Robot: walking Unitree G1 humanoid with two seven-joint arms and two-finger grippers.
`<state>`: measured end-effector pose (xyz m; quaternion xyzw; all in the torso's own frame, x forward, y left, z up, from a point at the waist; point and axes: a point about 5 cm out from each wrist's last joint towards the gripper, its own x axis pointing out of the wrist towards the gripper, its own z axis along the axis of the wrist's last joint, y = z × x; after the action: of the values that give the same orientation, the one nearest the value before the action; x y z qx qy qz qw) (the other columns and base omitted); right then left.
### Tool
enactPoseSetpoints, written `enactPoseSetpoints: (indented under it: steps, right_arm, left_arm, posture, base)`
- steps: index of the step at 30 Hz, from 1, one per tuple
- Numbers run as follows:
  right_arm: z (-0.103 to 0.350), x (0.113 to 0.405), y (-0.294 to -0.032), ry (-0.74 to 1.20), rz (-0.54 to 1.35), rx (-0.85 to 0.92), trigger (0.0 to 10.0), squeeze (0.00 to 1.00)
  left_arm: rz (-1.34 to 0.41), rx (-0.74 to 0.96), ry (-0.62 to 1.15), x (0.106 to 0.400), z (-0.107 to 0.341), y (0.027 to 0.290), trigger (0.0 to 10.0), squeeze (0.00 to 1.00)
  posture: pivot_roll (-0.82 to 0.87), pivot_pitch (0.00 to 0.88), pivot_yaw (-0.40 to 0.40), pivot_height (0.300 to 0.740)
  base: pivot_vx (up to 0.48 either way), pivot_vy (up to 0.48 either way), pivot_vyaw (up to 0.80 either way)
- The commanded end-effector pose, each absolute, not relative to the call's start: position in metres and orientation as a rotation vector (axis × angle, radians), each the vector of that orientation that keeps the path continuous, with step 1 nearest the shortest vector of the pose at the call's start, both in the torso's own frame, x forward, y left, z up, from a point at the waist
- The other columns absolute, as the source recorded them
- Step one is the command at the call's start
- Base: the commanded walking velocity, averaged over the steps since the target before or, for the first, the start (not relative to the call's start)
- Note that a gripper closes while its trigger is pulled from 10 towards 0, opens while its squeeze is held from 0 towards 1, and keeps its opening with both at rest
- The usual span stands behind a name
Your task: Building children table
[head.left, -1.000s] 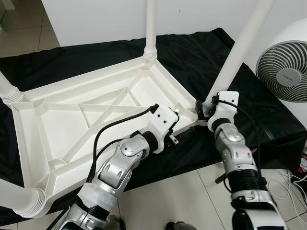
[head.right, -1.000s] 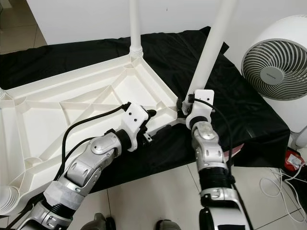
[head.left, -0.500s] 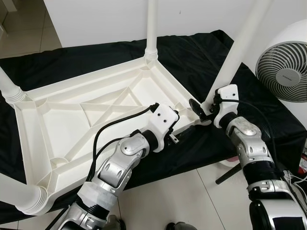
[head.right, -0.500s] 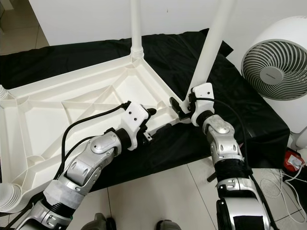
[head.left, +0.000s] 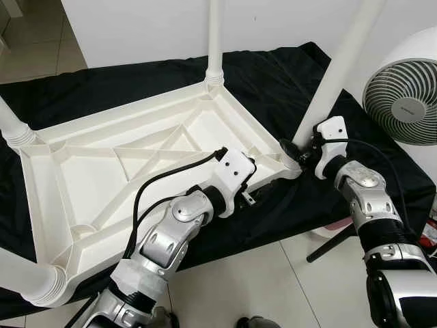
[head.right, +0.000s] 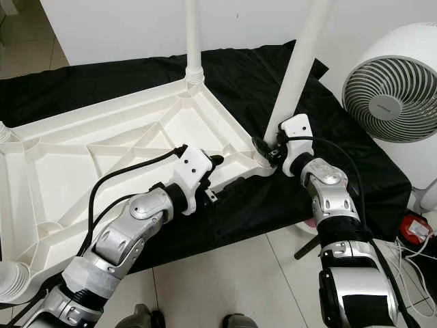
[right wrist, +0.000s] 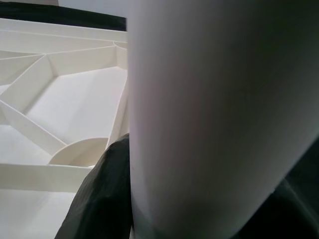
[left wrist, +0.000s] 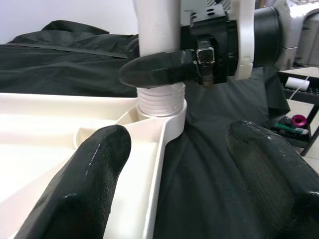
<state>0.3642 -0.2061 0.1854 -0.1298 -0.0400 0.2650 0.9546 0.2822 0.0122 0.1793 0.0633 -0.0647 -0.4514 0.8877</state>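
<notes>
You have the white children's tabletop [head.left: 130, 171] lying upside down on a black cloth [head.left: 273, 75] spread over a table, its ribbed underside facing up, with a white fan [head.left: 403, 89] standing off to the robot's right. All four corner sockets now carry a white leg: one at the far corner [head.left: 216, 34], one at the far left corner [head.left: 10, 126], one at the near left corner [head.left: 24, 280], and the near right leg [head.left: 334, 75] that you are working on. Judging by that, the build looks close to finished; what seems left is to seat or tighten this last leg at its ribbed collar [left wrist: 160, 102], then turn the table upright. Your right gripper [head.left: 295, 152] is at the base of that leg just above the collar, its black fingers [left wrist: 159, 67] closed around the shaft, one on either side as the right wrist view shows it. Your left gripper [left wrist: 179, 169] sits at the long near edge of the tabletop, close to the same corner, its two fingers spread wide with the rim between them and nothing clamped; one pad lies over the inner side, the other out over the cloth. Whether the collar is fully home in its socket cannot be told from here.
</notes>
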Motion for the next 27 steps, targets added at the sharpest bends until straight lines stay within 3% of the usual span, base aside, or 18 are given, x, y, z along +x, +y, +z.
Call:
enactPoseSetpoints:
  steps: [1,5,6,7,16,21,27]
  right_arm:
    - [0.177,0.361,-0.206,-0.055,0.563,-0.287,0.0,0.00]
    - [0.178,0.362,-0.208,-0.064,0.533,-0.256,0.0,0.00]
    - [0.178,0.363,-0.208,-0.064,0.516,-0.246,8.1,0.00]
    - [0.177,0.363,-0.207,-0.060,0.507,-0.235,10.0,0.00]
    - [0.175,0.363,-0.194,-0.056,0.413,-0.170,10.0,0.00]
    - [0.173,0.363,-0.183,-0.049,0.211,-0.050,10.0,0.00]
    - [0.168,0.356,-0.168,-0.060,-0.019,-0.028,10.0,0.00]
  left_arm:
    - [-0.990,0.144,-0.113,0.279,0.175,0.010,10.0,0.00]
    - [-0.995,0.145,-0.112,0.278,0.174,0.009,10.0,0.00]
    - [-0.996,0.145,-0.112,0.278,0.174,0.009,10.0,0.00]
    - [-0.997,0.145,-0.112,0.278,0.174,0.009,10.0,0.00]
    - [-0.998,0.145,-0.110,0.277,0.174,0.009,10.0,0.00]
    - [-0.999,0.145,-0.108,0.276,0.173,0.009,10.0,0.00]
    - [-1.001,0.144,-0.103,0.276,0.173,0.010,10.0,0.00]
  posture:
    - [-0.09,0.113,0.034,0.740]
    - [-0.09,0.114,0.034,0.740]
    - [-0.09,0.115,0.035,0.740]
    - [-0.09,0.115,0.035,0.740]
    - [-0.09,0.116,0.034,0.740]
    - [-0.09,0.120,0.033,0.740]
    - [-0.09,0.117,0.035,0.740]
  base:
    - [0.000,0.000,0.00]
    - [0.000,0.000,0.00]
    - [0.000,0.000,0.00]
    - [0.000,0.000,0.00]
    - [0.000,0.000,0.00]
    - [0.000,0.000,0.00]
    - [0.000,0.000,0.00]
